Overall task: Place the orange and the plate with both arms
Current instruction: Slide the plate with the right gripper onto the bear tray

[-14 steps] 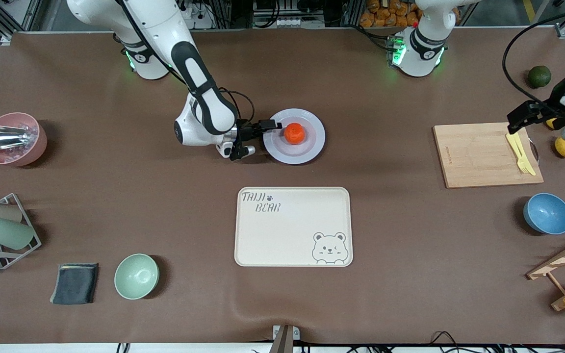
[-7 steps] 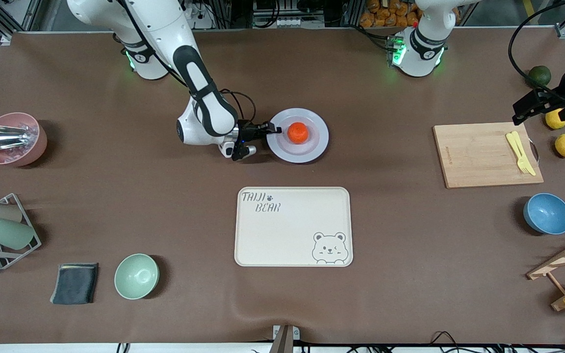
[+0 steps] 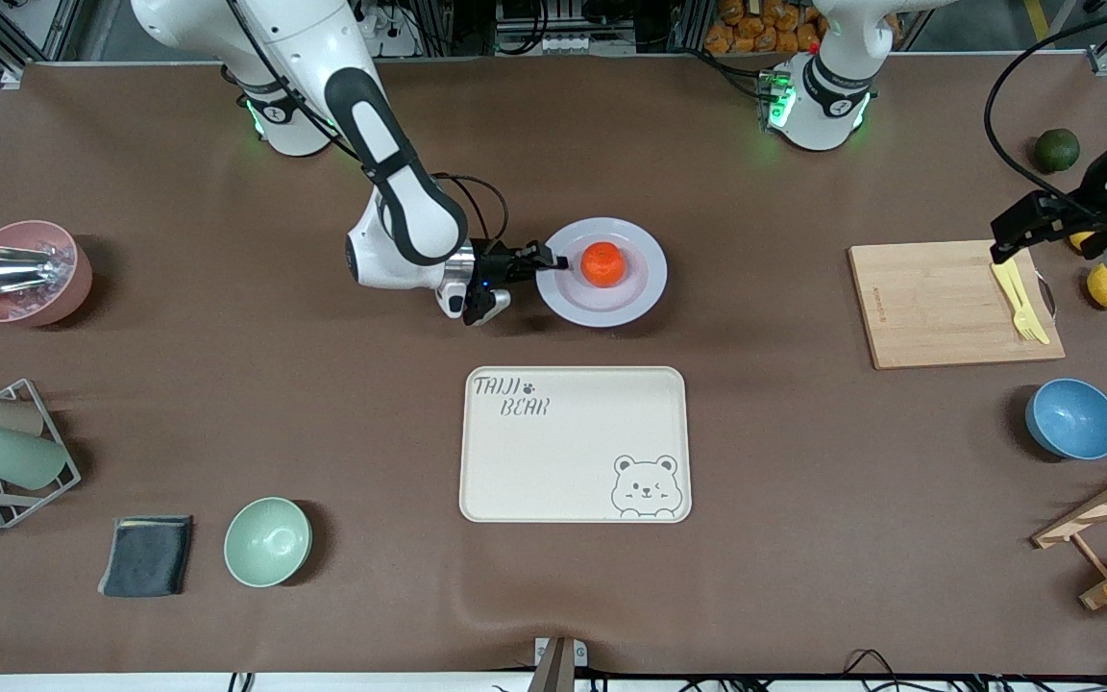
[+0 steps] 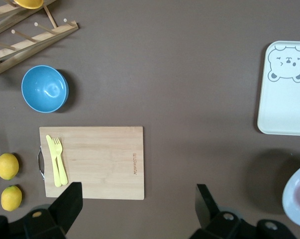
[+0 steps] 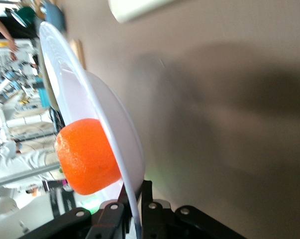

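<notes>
Counter: brown, bear-print tray nearer the camera than plate.
Plate: round, pale lavender-white, wide rim.
Orange: bright, dimpled, on plate.
Right gripper: jaws clamped on plate rim.
Left gripper: jaws wide, empty, over cutting board.

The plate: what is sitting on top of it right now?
Only the orange sits on the plate, near its middle. The right end effector is shut on the plate's rim, hiding that bit of the rim. The plate's center under the fruit is also hidden.
</notes>
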You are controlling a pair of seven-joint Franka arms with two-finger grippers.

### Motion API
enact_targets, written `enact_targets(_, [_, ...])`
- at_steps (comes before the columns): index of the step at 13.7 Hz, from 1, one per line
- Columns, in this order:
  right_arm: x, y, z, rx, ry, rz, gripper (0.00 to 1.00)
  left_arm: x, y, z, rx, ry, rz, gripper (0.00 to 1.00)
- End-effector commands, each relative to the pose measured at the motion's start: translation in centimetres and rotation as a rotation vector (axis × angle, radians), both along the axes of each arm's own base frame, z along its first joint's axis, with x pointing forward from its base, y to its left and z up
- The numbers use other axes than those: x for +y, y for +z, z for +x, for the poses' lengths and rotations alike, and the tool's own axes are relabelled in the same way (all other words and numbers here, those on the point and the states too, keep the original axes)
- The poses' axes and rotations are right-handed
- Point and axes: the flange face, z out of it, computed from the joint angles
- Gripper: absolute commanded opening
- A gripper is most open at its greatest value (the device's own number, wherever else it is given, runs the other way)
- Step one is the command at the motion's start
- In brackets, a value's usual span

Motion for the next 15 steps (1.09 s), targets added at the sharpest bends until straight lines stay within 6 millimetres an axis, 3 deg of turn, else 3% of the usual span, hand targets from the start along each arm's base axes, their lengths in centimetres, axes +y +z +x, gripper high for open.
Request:
enact_targets(1, [-0.4,3.2,5.6,0.016,-0.111,0.052,0.0,-0.1,0.5,0.8,-0.008,-0.015,-0.023,1.0])
enact_targets(5, [-1.3,3.1,12.9,0.047,-0.22,0.066,0.0,0.2,0.7,0.6,-0.01,0.006,-0.023,1.0])
enact_targets(9, [-3.1,0.6,19.1,0.087,-0.337,0.004,0.0,-0.1,0.3,0.4,-0.001,0.008,-0.028,1.0])
enact_targets(12, [-2.8,-2.5,20.2,0.124,-0.422,-0.087,0.0,0.2,-0.2,0.4,0.011,0.01,-0.027,1.0])
enact_targets(15, [-2.7,-3.6,19.9,0.145,-0.437,-0.096,0.0,0.0,-0.6,0.4,0.019,0.008,-0.037,1.0])
